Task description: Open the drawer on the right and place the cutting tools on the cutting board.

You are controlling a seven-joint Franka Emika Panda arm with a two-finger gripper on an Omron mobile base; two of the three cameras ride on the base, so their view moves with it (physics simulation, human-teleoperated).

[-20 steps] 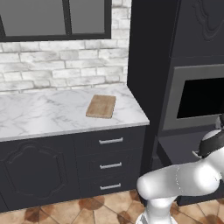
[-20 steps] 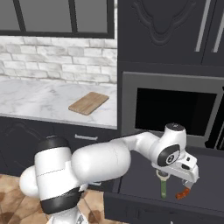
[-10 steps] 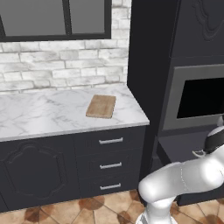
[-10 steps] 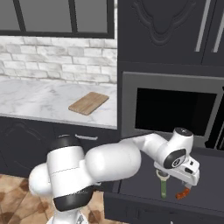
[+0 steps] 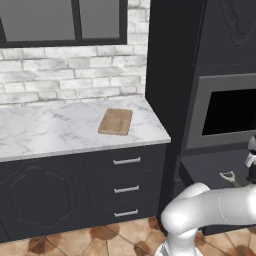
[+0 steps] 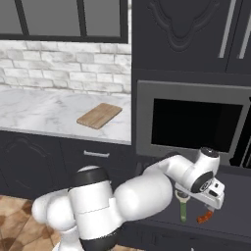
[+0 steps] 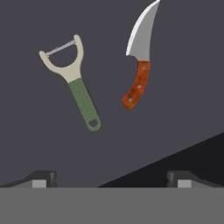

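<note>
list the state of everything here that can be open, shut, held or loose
drawer: open, pulled out under the oven
peeler: loose, lying flat in the drawer
knife: loose, lying flat beside the peeler, not touching it
cutting board: on the counter, bare
gripper: jaws open, above the tools, holding nothing
three handled drawers: shut
</note>
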